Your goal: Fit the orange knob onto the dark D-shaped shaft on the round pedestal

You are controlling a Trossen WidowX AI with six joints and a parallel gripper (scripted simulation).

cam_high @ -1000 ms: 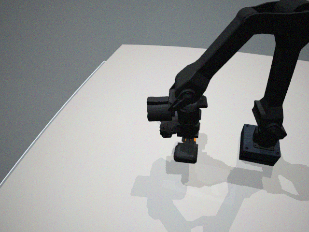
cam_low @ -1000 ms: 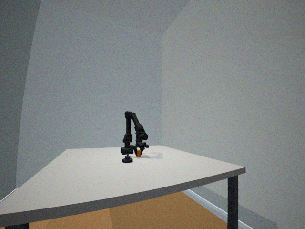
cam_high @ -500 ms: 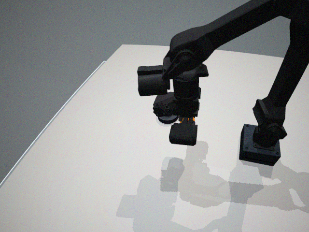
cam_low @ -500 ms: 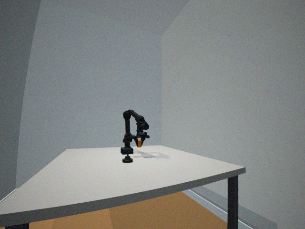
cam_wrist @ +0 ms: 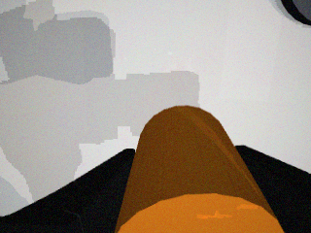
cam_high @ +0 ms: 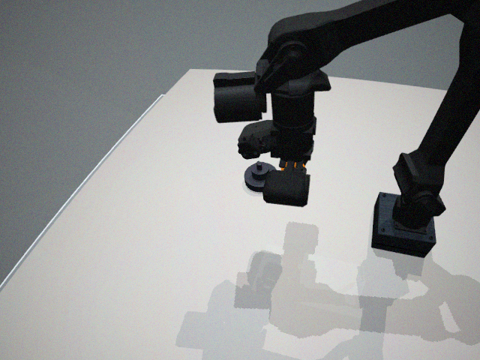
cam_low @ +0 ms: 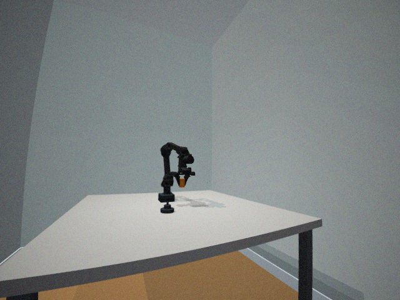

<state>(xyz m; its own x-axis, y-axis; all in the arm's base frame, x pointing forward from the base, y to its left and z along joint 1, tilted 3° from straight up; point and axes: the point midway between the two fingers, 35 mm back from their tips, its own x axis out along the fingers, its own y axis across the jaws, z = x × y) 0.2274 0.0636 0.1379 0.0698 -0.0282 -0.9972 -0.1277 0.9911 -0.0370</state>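
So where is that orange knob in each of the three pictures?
Top: the orange cylindrical knob shows only as slivers under the black wrist, centre right.
Exterior: it hangs in the tool above the white table, mid-picture.
Wrist: it fills the lower middle, its plain orange end facing the camera.
Shared landmark: the dark round pedestal, beside the knob in the top view, at the top right corner in the wrist view.

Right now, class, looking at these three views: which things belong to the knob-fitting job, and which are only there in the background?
Part of the job:
- orange knob, held in the claw, lifted off the table
- dark shaft, bare
- round pedestal

Just there:
- table
- arm's base block
- walls
- orange floor
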